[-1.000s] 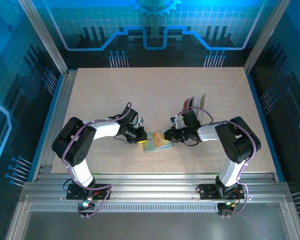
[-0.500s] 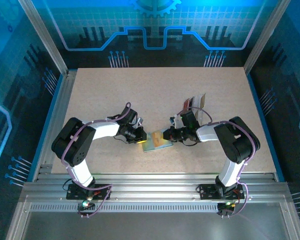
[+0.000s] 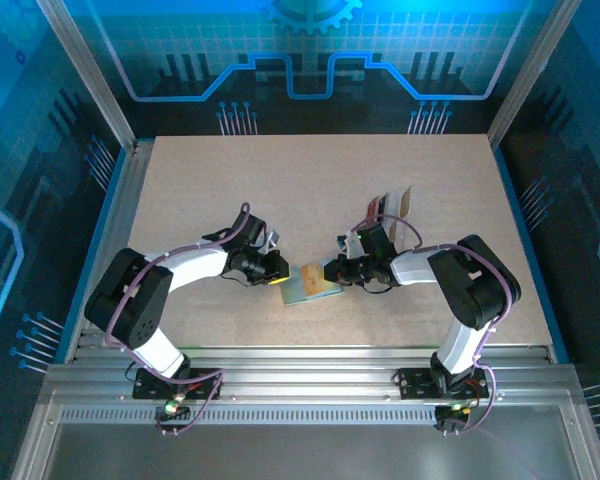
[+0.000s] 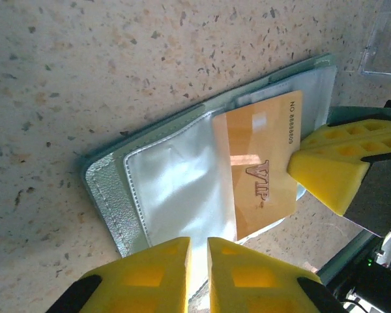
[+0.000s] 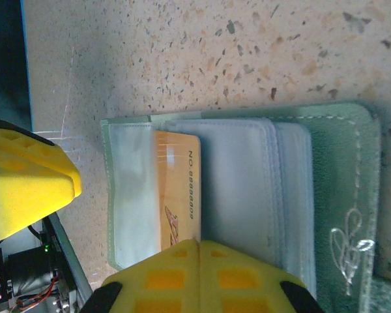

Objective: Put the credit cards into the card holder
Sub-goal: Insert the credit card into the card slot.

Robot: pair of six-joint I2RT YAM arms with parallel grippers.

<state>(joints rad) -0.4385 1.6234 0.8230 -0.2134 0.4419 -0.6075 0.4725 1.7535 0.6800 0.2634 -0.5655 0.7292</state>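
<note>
On the speckled table (image 3: 220,190), the left gripper (image 3: 280,275) is set low at the left edge of the card holder (image 3: 305,292). In the left wrist view its yellow fingers (image 4: 156,277) are drawn almost together, with a thin slit left between them. Whether the holder's edge is pinched there cannot be told.

The card holder (image 4: 163,176) is laid open and flat between the two grippers, its pale shiny lining turned up. A gold card (image 4: 264,169) marked VIP is lodged partway in one of its pockets, with the other end left out towards the right.

That free end is pressed by the right gripper (image 3: 333,270), whose fingers (image 5: 247,274) are closed tight, with no gap seen in the right wrist view.

Further right and towards the back, the other cards (image 3: 388,205) are stood upright. A clear stand (image 4: 384,39) is seen just beyond the holder in the left wrist view.
</note>
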